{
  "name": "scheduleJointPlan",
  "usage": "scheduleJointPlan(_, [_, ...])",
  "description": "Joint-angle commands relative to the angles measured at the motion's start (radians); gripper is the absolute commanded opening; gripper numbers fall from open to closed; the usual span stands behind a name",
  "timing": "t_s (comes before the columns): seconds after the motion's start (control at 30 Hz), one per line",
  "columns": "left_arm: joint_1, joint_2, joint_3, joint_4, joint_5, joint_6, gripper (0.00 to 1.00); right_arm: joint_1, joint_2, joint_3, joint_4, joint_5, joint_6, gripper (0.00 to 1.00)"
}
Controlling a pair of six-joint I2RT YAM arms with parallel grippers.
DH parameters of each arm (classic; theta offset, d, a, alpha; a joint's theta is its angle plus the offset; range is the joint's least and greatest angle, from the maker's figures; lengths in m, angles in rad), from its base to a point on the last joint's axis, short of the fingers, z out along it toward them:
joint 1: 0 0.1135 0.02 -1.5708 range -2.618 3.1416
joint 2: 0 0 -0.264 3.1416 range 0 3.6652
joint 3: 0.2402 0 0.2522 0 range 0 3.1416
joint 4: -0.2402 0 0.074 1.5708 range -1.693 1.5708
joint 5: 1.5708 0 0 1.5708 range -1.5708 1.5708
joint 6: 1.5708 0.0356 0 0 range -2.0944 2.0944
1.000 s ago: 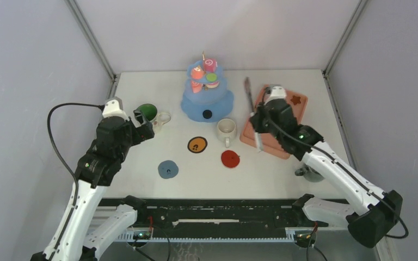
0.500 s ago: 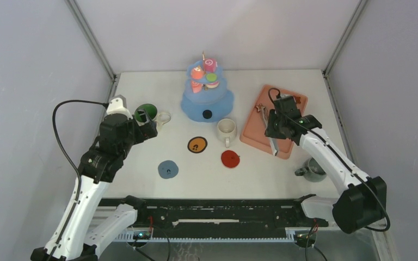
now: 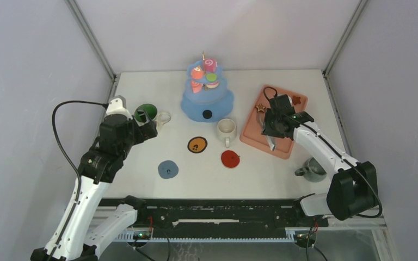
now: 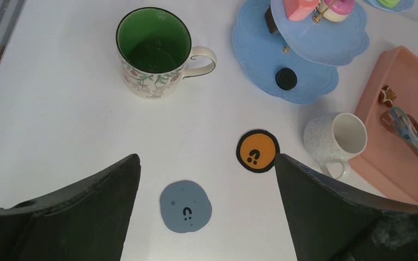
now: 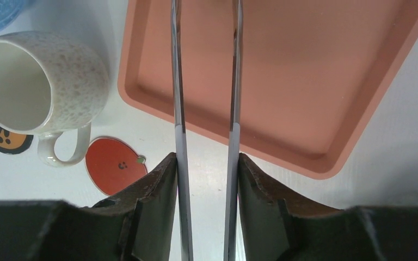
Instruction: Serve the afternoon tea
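A green mug (image 3: 146,112) stands at the left and also shows in the left wrist view (image 4: 153,48). My left gripper (image 3: 148,126) is open and empty just in front of it (image 4: 207,157). A cream mug (image 3: 226,129) stands mid-table. A grey mug (image 3: 312,170) stands at the right front. Pastries sit on the blue tiered stand (image 3: 207,100), with a black round (image 3: 207,114) on its bottom plate. Two brown stars (image 3: 260,107) lie on the salmon tray (image 3: 286,147). My right gripper (image 3: 270,128) is partly open around metal tongs (image 5: 233,65) held over the tray; the tong arms stand apart.
Three coasters lie in front: orange (image 3: 197,144), red (image 3: 230,159), blue-grey (image 3: 168,169). The second star (image 3: 296,99) is at the tray's far corner. Grey walls close in on the left, back and right.
My right gripper has swung the tongs from over the tray's left edge to lower over the tray, near the brown star. The left gripper shifted slightly and now holds still.
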Motion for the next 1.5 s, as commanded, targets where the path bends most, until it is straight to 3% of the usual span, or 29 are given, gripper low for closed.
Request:
scheduleJointPlan(0.0, [0.008,-0.011,-0.027,0.028,0.007,-0.013,0.97,-0.004,0.015,0.061,0.074,0.009,0.017,0.50])
scheduleJointPlan(0.8, [0.008,-0.032,-0.038,0.014,-0.014,-0.014,0.98,-0.009,0.178,0.173,0.086,0.052,-0.038,0.51])
scheduleJointPlan(1.13, [0.008,-0.030,-0.035,0.014,-0.012,-0.014,0.98,-0.022,0.166,0.180,0.073,0.062,-0.046,0.39])
scheduleJointPlan(1.47, [0.008,-0.023,-0.033,0.017,-0.004,-0.017,0.97,-0.036,0.058,0.180,0.034,0.056,-0.057,0.34])
